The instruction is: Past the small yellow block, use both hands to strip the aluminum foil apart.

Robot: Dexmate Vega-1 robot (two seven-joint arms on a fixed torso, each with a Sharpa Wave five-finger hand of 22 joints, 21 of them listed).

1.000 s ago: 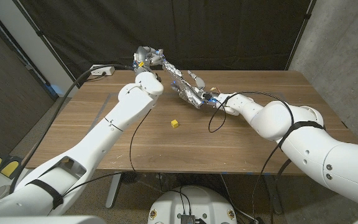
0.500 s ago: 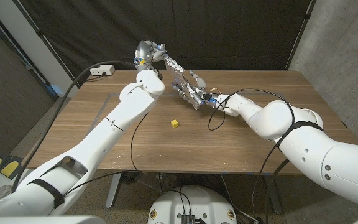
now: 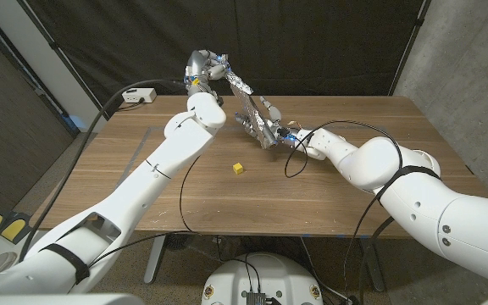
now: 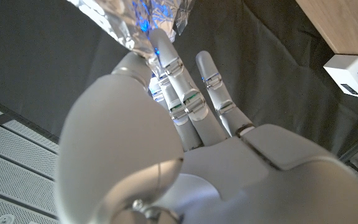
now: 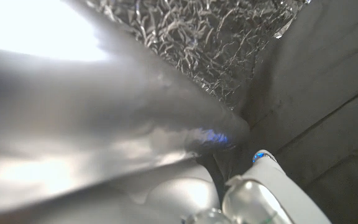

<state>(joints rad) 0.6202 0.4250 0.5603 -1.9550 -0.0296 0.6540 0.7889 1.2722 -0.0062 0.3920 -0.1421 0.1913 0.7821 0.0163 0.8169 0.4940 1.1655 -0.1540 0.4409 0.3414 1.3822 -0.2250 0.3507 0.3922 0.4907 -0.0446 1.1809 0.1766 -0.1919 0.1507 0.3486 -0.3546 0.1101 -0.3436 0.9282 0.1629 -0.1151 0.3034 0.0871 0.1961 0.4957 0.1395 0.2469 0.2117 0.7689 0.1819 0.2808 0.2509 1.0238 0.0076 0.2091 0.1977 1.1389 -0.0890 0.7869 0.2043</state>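
A crinkled strip of aluminum foil hangs stretched in the air above the table's far side, past the small yellow block. My left hand grips its upper end, raised above the far edge. My right hand grips the lower end well above the wood. In the left wrist view the foil is caught at my fingertips. The right wrist view has crumpled foil close against the lens.
A white power strip with a black cable lies at the table's far left corner. A thin black cable loops over the wooden table near my right forearm. Dark curtains hang behind the table.
My left hand has lifted its end of the foil higher and farther back, and the right hand has shifted slightly left, so the strip stands steeper and tauter than a second ago.
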